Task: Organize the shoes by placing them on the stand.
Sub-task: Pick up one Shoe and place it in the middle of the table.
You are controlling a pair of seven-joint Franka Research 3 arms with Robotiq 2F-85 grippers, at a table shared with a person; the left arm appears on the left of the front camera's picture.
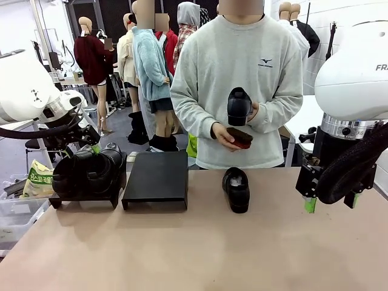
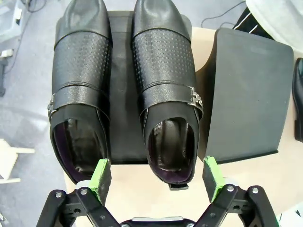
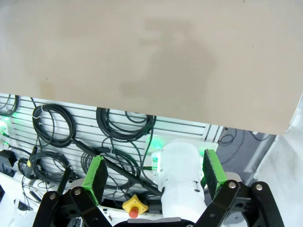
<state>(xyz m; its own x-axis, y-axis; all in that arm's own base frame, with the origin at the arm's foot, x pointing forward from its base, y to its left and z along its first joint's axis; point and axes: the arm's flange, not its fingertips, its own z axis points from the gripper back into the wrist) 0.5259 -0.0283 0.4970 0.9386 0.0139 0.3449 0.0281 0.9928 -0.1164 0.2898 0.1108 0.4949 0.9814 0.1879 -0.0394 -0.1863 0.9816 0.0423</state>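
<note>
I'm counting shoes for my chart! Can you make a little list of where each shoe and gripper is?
Stand shoes: two, side by side on left stand
Second stand: no shoes yet
Table shoe: lying on table
Held shoe: in person's hands
Left gripper: open, at stand shoes' heels
Right gripper: open, holding nothing

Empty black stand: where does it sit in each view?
Front view: the empty stand is left of centre on the tabletop, right of the loaded stand that holds two shoes.
Left wrist view: right side, beside the loaded stand.
Right wrist view: faces the tabletop's edge, with cables below.
Shared landmark: the tan tabletop.
</note>
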